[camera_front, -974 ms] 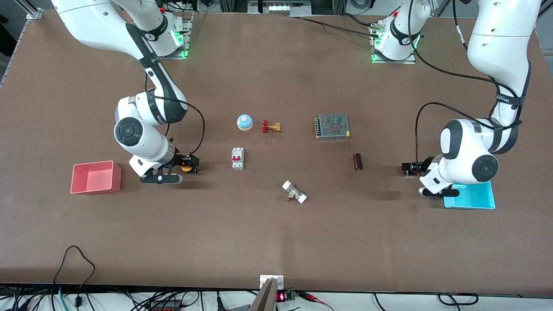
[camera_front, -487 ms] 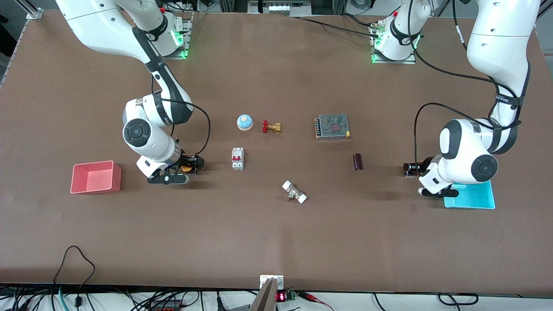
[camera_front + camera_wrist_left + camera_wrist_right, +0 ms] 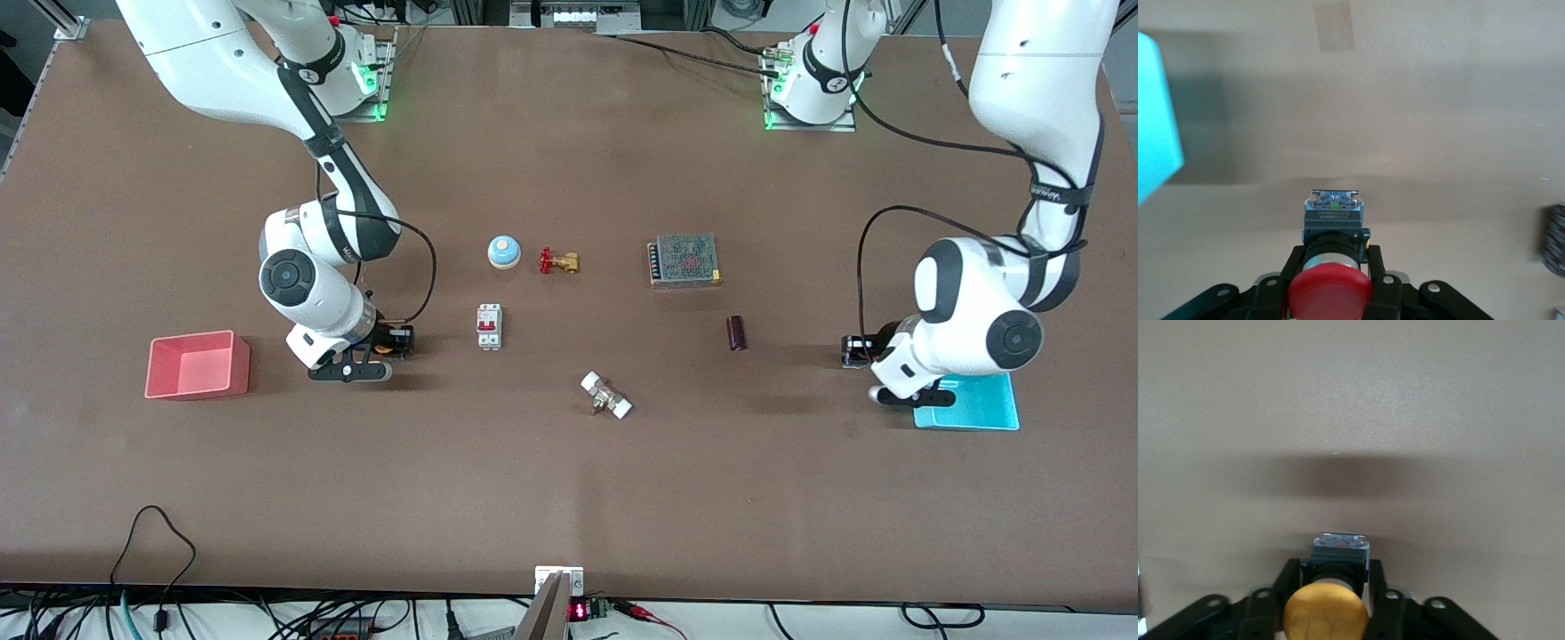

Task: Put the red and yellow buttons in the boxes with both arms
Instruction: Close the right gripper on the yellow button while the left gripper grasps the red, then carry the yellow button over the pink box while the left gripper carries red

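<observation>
My right gripper (image 3: 392, 342) is closing on the yellow button (image 3: 384, 347), a short way from the pink-red box (image 3: 197, 388) on its mid-table side. In the right wrist view the yellow-orange cap (image 3: 1326, 613) sits between the black fingers (image 3: 1376, 580), above its shadow on the table. My left gripper (image 3: 855, 349) is shut on the red button (image 3: 1330, 293) beside the cyan box (image 3: 978, 407), which my left arm partly covers. The cyan box also shows at the edge of the left wrist view (image 3: 1153, 113).
Mid-table lie a blue bell (image 3: 503, 252), a brass valve (image 3: 558, 261), a white breaker (image 3: 488, 326), a mesh-topped metal unit (image 3: 684, 260), a dark cylinder (image 3: 736, 332) and a white-ended fitting (image 3: 606, 396).
The right arm's wrist has shifted a little toward mid-table, and its gripper is now closing on the yellow button. The left gripper with the red button has shifted slightly toward the left arm's end, by the cyan box.
</observation>
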